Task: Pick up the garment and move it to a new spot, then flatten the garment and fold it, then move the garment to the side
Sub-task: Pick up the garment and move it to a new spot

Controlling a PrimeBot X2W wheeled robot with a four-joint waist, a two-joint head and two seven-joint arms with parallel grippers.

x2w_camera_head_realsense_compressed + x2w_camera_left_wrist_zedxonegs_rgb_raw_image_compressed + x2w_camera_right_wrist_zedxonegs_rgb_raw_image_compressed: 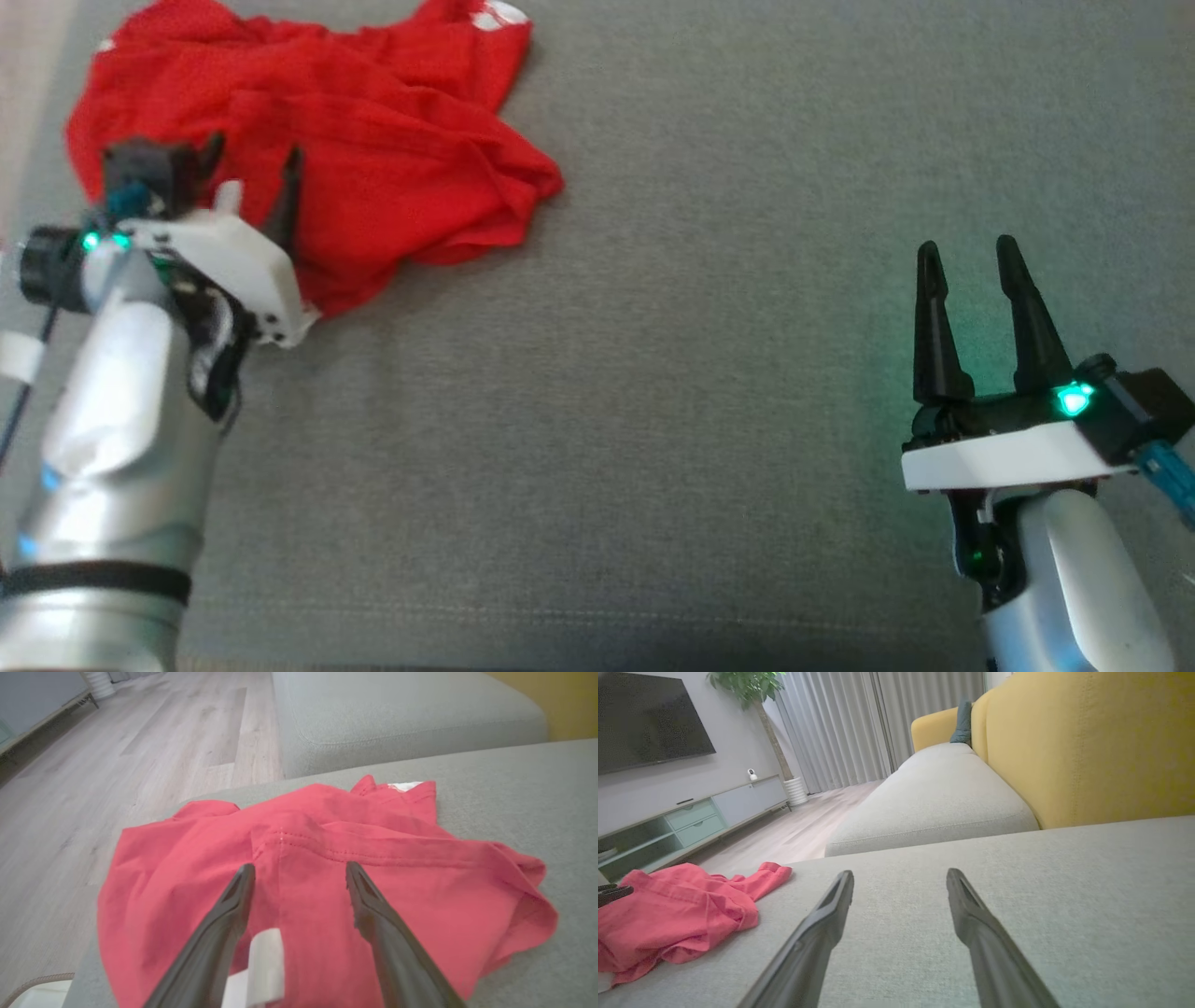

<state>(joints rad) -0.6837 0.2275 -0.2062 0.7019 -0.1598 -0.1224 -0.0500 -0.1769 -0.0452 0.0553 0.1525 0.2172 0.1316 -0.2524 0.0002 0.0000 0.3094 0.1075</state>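
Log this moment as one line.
stage: pre-grasp | red garment: crumpled, unheld | left gripper: open, over garment | right gripper: open, over sofa cushion

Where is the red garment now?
The red garment lies at the head view's upper left, on the grey sofa cushion near its left edge, with the left gripper pointing its open jaws at it.

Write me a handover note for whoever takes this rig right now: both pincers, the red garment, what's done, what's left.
Left pincer: open, fingers over the red garment, nothing gripped.
Right pincer: open and empty above the bare grey cushion, well apart from the garment.
Garment: crumpled in a heap near the cushion's left edge.
Done: nothing yet.
Left: grasp it, move it, flatten, fold, set it aside.
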